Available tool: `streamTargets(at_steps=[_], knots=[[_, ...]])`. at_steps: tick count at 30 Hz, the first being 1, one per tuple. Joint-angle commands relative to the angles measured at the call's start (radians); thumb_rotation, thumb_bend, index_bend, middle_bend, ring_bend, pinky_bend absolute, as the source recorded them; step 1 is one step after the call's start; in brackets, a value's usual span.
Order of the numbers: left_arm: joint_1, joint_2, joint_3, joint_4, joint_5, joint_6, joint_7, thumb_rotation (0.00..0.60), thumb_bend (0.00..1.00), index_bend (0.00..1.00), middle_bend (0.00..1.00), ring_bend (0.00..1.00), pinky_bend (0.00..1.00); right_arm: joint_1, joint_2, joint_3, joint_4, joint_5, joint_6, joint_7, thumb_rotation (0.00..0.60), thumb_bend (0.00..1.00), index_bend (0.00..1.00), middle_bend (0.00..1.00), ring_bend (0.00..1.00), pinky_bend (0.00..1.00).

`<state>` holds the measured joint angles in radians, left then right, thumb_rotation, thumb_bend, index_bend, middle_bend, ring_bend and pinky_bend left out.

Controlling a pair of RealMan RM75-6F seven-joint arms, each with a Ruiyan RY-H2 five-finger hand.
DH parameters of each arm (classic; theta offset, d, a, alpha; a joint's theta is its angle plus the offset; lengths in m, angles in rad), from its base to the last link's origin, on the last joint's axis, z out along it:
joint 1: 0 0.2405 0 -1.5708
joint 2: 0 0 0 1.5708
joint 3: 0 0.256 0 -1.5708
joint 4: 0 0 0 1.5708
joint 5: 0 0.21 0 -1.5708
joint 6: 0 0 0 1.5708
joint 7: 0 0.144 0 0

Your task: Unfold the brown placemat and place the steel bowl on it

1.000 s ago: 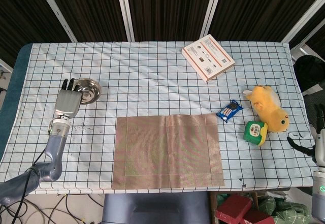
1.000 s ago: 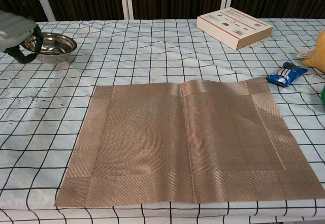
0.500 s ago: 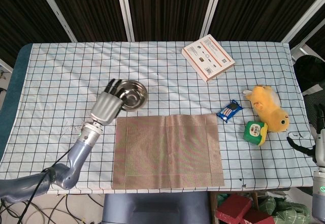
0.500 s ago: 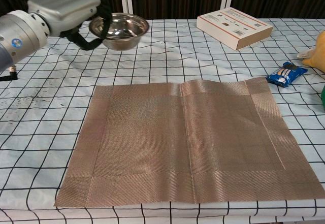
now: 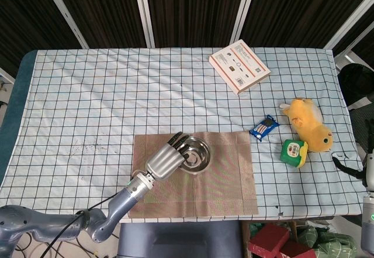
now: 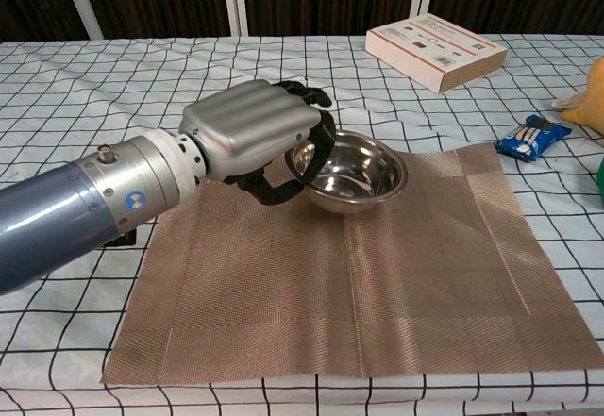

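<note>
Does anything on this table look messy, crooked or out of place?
Mostly tidy. The tablecloth is rippled, with small dark specks left of the brown placemat. The placemat lies flat, keeping a fold crease.

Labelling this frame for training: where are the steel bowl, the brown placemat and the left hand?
steel bowl (image 6: 351,166), chest view, inner wall.
brown placemat (image 6: 425,265), chest view, bare weave on its right half.
left hand (image 6: 253,131), chest view, back of the hand.
</note>
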<state>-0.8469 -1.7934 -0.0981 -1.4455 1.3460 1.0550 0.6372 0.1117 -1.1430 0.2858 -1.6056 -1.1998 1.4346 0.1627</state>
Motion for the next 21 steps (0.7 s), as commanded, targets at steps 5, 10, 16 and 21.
streamTargets(at_steps=[5,10,16,21], knots=[[0.008,-0.022,0.018,0.009,0.011,-0.014,-0.025,0.600,0.44,0.64,0.27,0.07,0.11,0.001,-0.001,-0.001,0.001,-0.001,0.000,-0.001,0.600,0.10,0.00,0.00,0.00,0.16],[0.017,-0.008,0.037,0.001,0.015,-0.031,-0.030,0.600,0.20,0.56,0.23,0.07,0.10,0.000,-0.001,-0.001,0.001,-0.001,0.000,-0.003,0.600,0.10,0.00,0.00,0.00,0.16],[0.028,0.035,0.050,-0.029,0.012,-0.046,-0.036,0.600,0.03,0.30,0.15,0.06,0.06,0.000,-0.001,-0.003,0.000,-0.001,0.001,-0.007,0.600,0.11,0.00,0.00,0.00,0.16],[0.043,0.081,0.047,-0.066,0.017,-0.028,-0.049,0.600,0.02,0.18,0.12,0.04,0.04,0.001,-0.002,-0.004,0.001,-0.003,0.001,-0.009,0.600,0.11,0.00,0.00,0.00,0.16]])
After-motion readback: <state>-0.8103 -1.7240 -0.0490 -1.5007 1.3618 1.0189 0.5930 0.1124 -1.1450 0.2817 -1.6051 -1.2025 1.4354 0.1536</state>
